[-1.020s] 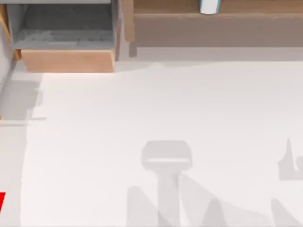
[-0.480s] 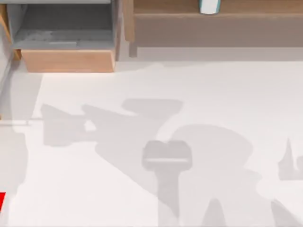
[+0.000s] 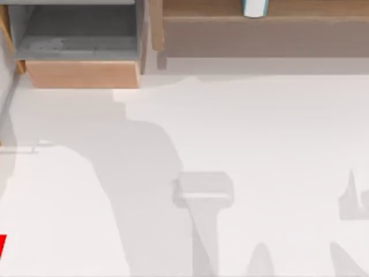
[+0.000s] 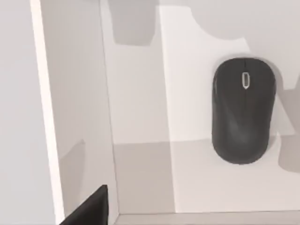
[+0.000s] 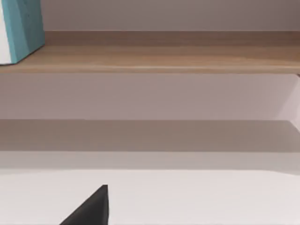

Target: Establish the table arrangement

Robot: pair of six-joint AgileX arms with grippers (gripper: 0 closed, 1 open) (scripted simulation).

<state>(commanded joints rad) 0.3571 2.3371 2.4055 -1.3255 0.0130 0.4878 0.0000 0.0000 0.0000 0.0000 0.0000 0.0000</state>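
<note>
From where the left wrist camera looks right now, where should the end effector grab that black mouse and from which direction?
Grip the black mouse across its two long flanks, about midway along the body, coming straight down from above. It lies flat on the white table, its domed back facing up and its scroll wheel near one end. The flanks run nearly parallel there, and look free of obstruction.

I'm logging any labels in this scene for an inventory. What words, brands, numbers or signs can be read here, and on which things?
None can be read.
Black mouse on the white table: no wording, just a small pale scroll wheel.
Teal and white box on the wooden shelf: no print on the faces in view.
Drawer box: plain wood front, no label.
</note>
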